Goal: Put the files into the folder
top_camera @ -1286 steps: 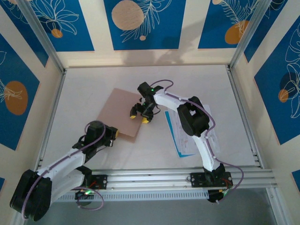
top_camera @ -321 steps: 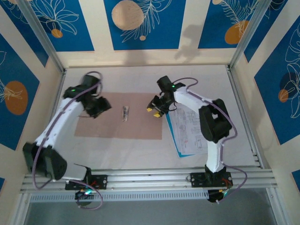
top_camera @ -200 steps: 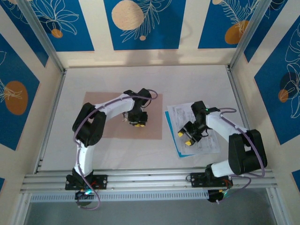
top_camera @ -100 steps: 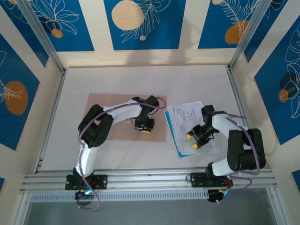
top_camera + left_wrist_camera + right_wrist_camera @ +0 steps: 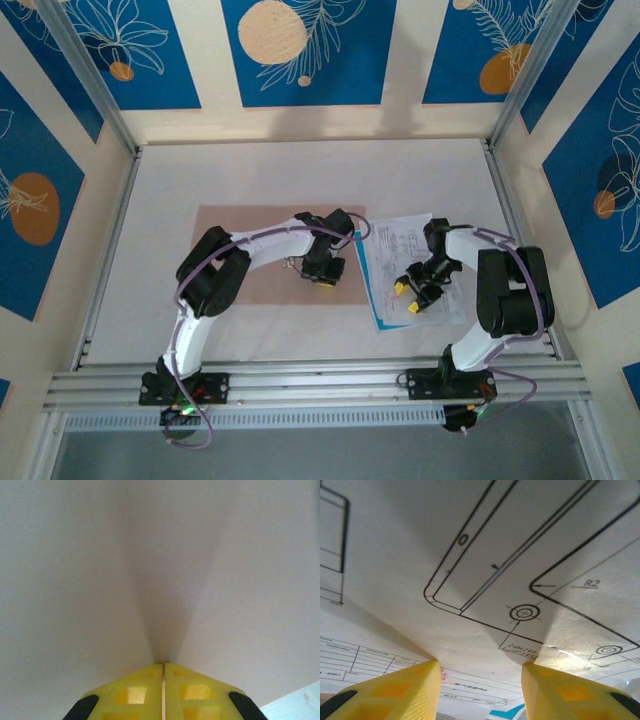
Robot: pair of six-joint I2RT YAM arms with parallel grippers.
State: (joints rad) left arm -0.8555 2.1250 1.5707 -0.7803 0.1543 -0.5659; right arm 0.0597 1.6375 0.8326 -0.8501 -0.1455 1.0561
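Folder (image 5: pixel 275 287): lying opened out flat on the white desk (image 5: pixel 300 170), left of centre, its right edge reaching just beside the files.
Files (image 5: pixel 395 240): lying as a small, slightly fanned stack on the desk right of the folder, with the light blue edge (image 5: pixel 375 305) showing along their left and near sides.
Left gripper (image 5: pixel 325 281): reaching across the folder and pointing down at its right near part; the yellow jaws are pressing together with no gap, tips sitting on the tan surface (image 5: pixel 100 580).
Left wrist view: the closed gripper (image 5: pixel 163 677) is casting a narrow shadow up the folder; a pale blue corner (image 5: pixel 305 702) is peeking in at the lower right.
Right gripper (image 5: pixel 407 297): bending over the near half of the files, jaws standing apart.
Right wrist view: the gripper's (image 5: pixel 480 672) two yellow tips are resting on the top sheet (image 5: pixel 520 555), printed with a technical drawing, which is spanning the gap between them.
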